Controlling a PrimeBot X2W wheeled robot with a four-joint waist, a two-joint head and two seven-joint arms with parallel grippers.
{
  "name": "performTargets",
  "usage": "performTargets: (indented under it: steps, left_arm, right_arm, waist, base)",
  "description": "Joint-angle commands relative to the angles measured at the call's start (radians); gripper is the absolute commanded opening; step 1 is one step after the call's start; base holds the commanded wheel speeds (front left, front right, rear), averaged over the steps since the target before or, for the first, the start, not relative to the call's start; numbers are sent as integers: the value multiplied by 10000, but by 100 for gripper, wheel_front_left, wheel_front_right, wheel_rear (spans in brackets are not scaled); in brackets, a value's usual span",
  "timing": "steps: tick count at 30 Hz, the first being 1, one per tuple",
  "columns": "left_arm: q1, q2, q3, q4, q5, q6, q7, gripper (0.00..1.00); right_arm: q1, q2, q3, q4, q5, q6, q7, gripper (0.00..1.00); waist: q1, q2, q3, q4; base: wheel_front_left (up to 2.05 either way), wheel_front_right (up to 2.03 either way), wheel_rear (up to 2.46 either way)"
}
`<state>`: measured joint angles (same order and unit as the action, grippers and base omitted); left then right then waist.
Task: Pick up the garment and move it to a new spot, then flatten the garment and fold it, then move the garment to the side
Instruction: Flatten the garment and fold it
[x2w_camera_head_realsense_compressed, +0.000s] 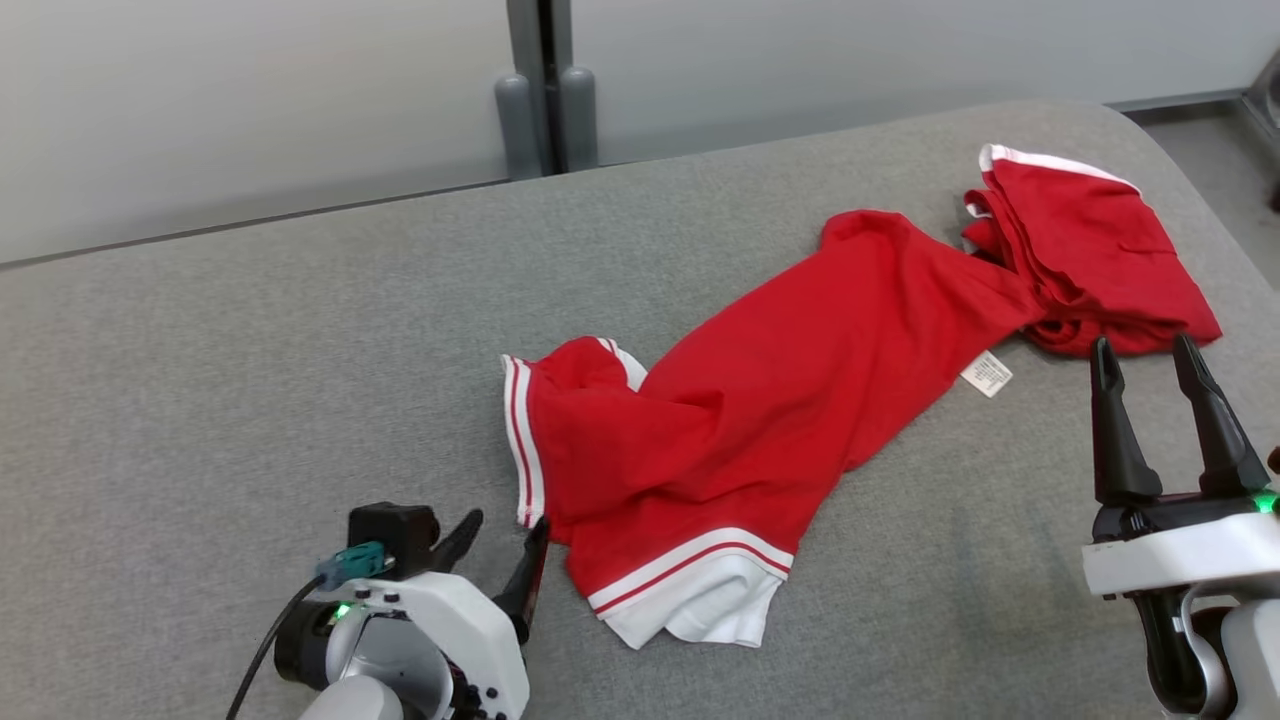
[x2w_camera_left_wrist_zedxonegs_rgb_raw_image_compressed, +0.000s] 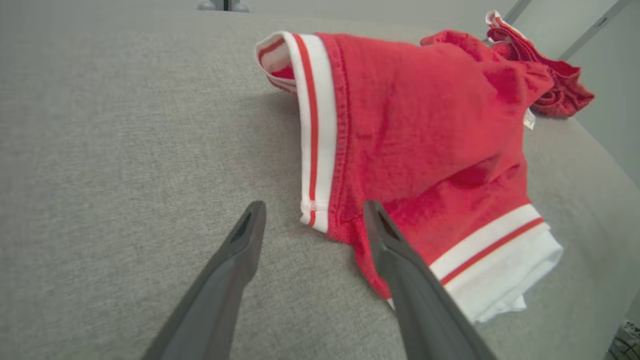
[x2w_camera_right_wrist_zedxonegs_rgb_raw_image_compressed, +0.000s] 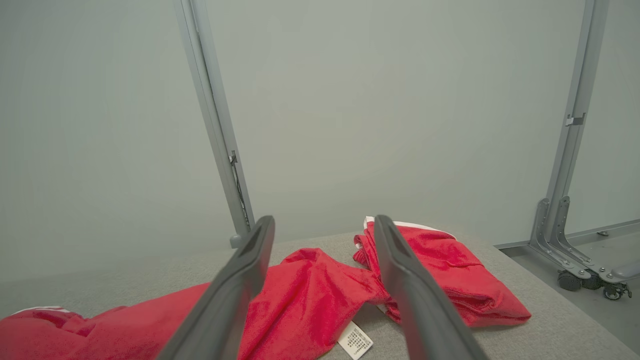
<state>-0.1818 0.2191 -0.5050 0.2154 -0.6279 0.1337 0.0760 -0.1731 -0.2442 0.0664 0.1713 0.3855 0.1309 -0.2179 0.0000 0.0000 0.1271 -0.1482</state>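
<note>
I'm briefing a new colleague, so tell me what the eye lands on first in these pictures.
The red garment with white-striped trim jumps out, lying crumpled in a diagonal across the grey table, one end reaching a separate, folded red garment at the far right. Both arms wait open near it: the left gripper by the striped edge at the lower left, the right gripper just short of the folded garment.

Wide bare table (x2w_camera_head_realsense_compressed: 250, 380) to my left for passing. Garment (x2w_camera_head_realsense_compressed: 760, 400) sprawls diagonally across the right half. Grey posts (x2w_camera_head_realsense_compressed: 545, 120) stand behind the far edge.
</note>
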Motion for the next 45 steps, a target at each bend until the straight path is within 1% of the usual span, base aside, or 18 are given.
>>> performTargets:
  steps: [1, 6, 9, 10, 11, 14, 17, 23, 26, 28, 29, 30, 33, 35, 38, 39, 40, 45]
  left_arm:
    - [-267, 88, -144, 296, -71, -119, 393, 100]
    - [-855, -52, -240, 1189, -239, -353, 872, 100]
    - [-1215, -28, -338, 1765, -180, -460, 1061, 100]
    - [-1279, -65, -390, 1930, -250, -542, 1153, 71]
    - [-1322, -79, -439, 2066, -267, -635, 1238, 0]
    - [-1428, -39, -384, 2082, -328, -733, 1128, 0]
    - [-1366, 32, -77, 1654, -618, -826, 950, 0]
    - [-1231, 678, 632, 573, -993, -585, 1086, 0]
    - [-1437, 1324, 1121, 150, -1173, -341, 1507, 0]
    - [-1689, 1481, 1497, 42, -1665, -351, 1934, 0]
    - [-1955, 1842, 1778, 193, -1880, -338, 2357, 0]
    - [-2134, 1950, 1947, 313, -2029, -315, 2494, 0]
    - [-2594, 1899, 2380, 824, -2675, -462, 2826, 0]
    - [-2905, 2008, 2571, 1309, -2841, -486, 2935, 0]
    - [-3377, 1970, 2751, 1997, -2961, -623, 2759, 0]
    - [-3482, 1967, 2723, 2198, -2928, -738, 2689, 34]
    - [-3553, 1963, 2715, 2395, -2883, -811, 2573, 100]
    - [-3613, 1918, 2581, 2742, -2616, -1194, 1891, 100]
  right_arm:
    - [-169, 2, 35, -32, 65, -3, 2, 100]
    - [-320, 45, 110, 129, 157, -3, -85, 100]
    - [-400, 19, 194, 272, 207, -3, -141, 100]
    - [-427, 21, 221, 309, 234, -3, -171, 100]
    - [-454, 30, 247, 336, 241, -3, -180, 100]
    - [-507, 30, 217, 429, 269, -3, -230, 100]
    - [-459, 13, 178, 517, 256, -3, -291, 100]
    - [-426, 41, 120, 531, 239, -3, -311, 100]
    - [-550, 5, 178, 499, 262, -3, -321, 100]
    - [-642, -33, 240, 489, 290, -3, -318, 100]
    - [-772, -68, 320, 528, 331, -3, -322, 100]
    - [-863, -82, 363, 553, 359, -3, -331, 100]
    - [-1017, -131, 428, 646, 370, -3, -379, 100]
    - [-1120, -137, 484, 704, 401, -3, -405, 100]
    - [-1228, -154, 539, 823, 431, -3, -411, 100]
    - [-1246, -162, 543, 872, 430, -3, -419, 100]
    - [-1262, -165, 546, 909, 411, -3, -433, 100]
    - [-1106, -164, 492, 1053, 325, -3, -466, 100]
  waist:
    - [0, 0, 204, -232]
    - [0, 0, 535, -587]
    - [0, 0, 662, -740]
    - [0, 0, 681, -781]
    - [0, 0, 694, -816]
    - [0, 0, 700, -868]
    - [0, 0, 686, -868]
    - [0, 0, 740, -820]
    - [0, 0, 943, -811]
    - [0, 0, 1133, -826]
    - [0, 0, 1334, -890]
    - [0, 0, 1427, -921]
    - [0, 0, 1590, -990]
    - [0, 0, 1658, -1033]
    - [0, 0, 1700, -1085]
    - [0, 0, 1690, -1090]
    - [0, 0, 1647, -1087]
    - [0, 0, 1240, -888]
  base:
    - [0, 0, 0]
    - [0, 0, 0]
    - [0, 0, 0]
    - [0, 0, 0]
    - [0, 0, 0]
    - [0, 0, 0]
    - [0, 0, 0]
    - [0, 0, 0]
    - [0, 0, 0]
    - [0, 0, 0]
    - [0, 0, 0]
    - [0, 0, 0]
    - [0, 0, 0]
    - [0, 0, 0]
    - [0, 0, 0]
    - [0, 0, 0]
    - [0, 0, 0]
    - [0, 0, 0]
